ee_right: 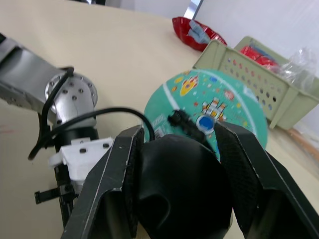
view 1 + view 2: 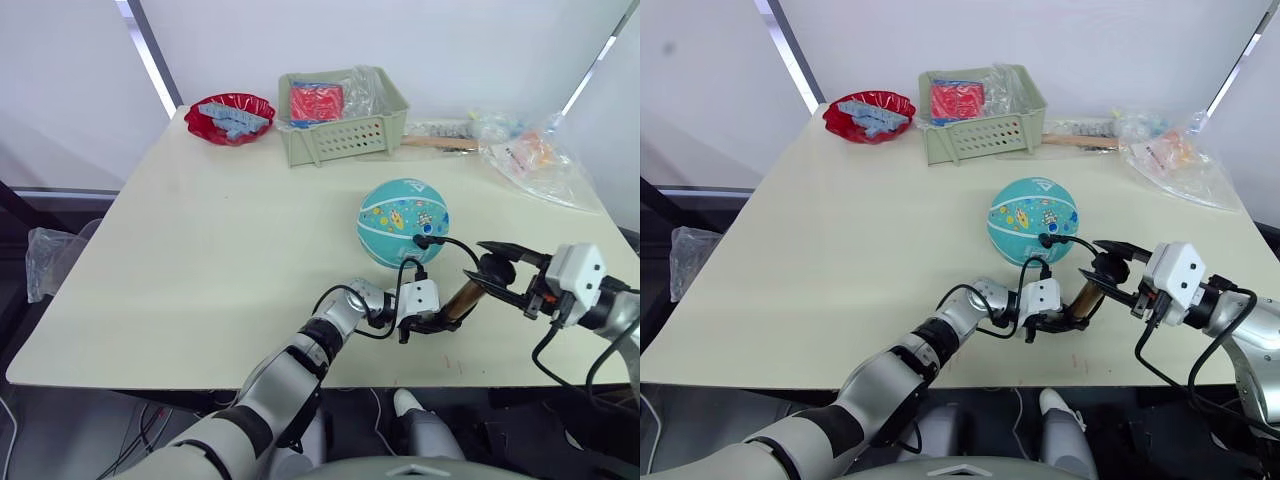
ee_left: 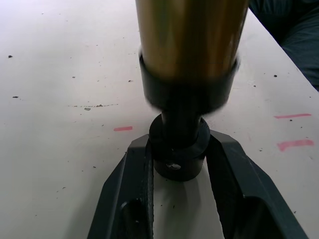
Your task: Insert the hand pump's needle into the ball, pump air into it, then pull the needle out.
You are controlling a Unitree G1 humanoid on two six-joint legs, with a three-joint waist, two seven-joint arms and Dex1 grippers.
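Hand pump (image 2: 462, 298): you have a bronze-gold barrel with black caps, held low near the surface's front edge, between both claws.
Left claw (image 3: 179, 164): clenched on the pump's black base end.
Right claw (image 1: 182, 184): clenched on the pump's black handle.
Hose (image 2: 452, 243): thin, black, arcing to a fitting touching the ball.
Ball (image 2: 403, 222): teal, pale stripes, cartoon prints, resting just behind the pump.
Surface (image 2: 200, 250): pale cream, faintly speckled, white walls behind.
Basket (image 2: 345, 135): green, holding a red packet and clear plastic.
Red bowl (image 2: 229, 119): holds blue pieces.
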